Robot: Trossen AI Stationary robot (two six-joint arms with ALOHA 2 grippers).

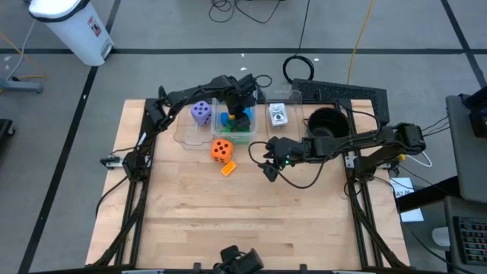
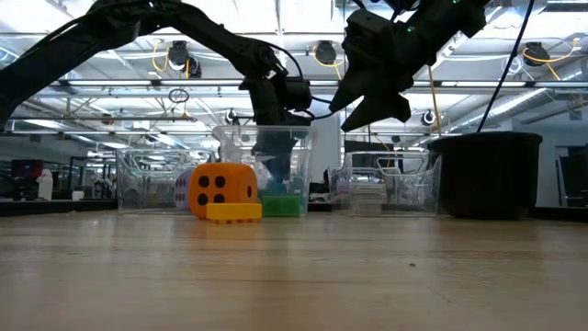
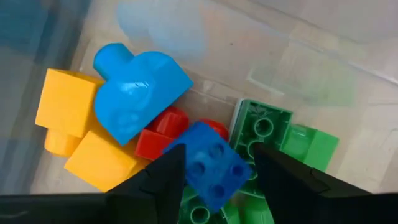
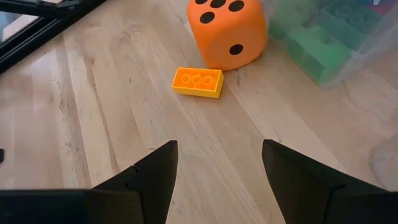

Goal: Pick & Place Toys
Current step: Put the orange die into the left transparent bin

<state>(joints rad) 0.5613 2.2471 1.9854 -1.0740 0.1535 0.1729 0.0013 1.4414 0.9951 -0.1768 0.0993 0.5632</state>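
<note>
The left gripper (image 3: 214, 171) is down inside the clear tub (image 1: 186, 131), its 2 fingers spread with a blue block (image 3: 210, 163) sitting loose between them on a pile of green, red and yellow blocks. The right gripper (image 4: 217, 168) hangs over the table with its claw let go and holding nothing. The yellow block (image 4: 197, 82) lies at 12 o'clock from it, just beside the orange die (image 4: 227, 30).

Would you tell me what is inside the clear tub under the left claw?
Tub: blue block, light-blue piece, yellow, red and green blocks. Anything beneath the pile is hidden.
</note>
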